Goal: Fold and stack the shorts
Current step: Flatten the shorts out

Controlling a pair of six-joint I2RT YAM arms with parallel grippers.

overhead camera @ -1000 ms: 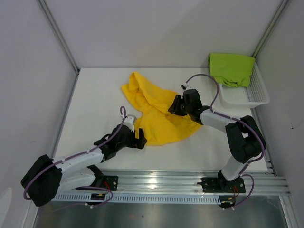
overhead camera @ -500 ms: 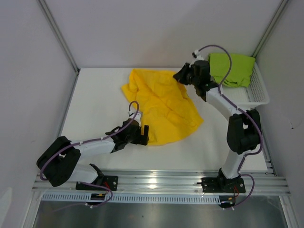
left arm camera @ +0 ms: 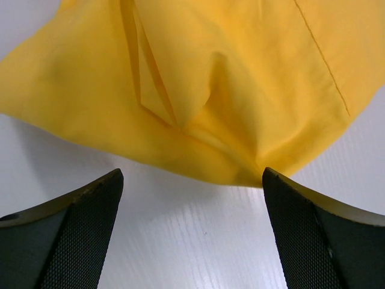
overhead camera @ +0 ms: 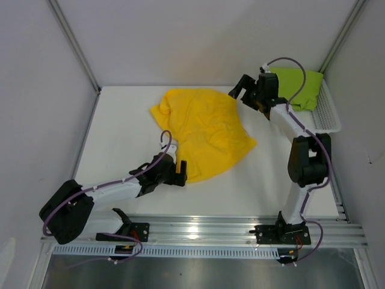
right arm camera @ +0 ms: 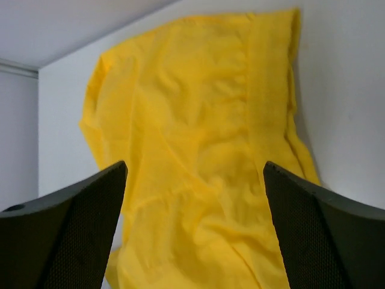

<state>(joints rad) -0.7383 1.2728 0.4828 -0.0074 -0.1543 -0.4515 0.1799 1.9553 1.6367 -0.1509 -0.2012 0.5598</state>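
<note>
At the far table (overhead camera: 120,120) edge, the bright yellow fabric shorts (overhead camera: 204,129) have been spread and released; right gripper (overhead camera: 237,91) and left gripper (overhead camera: 181,171) are found parted, empty.

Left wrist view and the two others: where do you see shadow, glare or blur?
Left wrist view: the yellow shorts are sharp and throw a soft shadow on the white table along their near edge; the left hand's fingers show their mesh texture clearly. Right wrist view: a faint shadow lies right of the shorts. Top external view: even light, glare on the metal rail.
</note>
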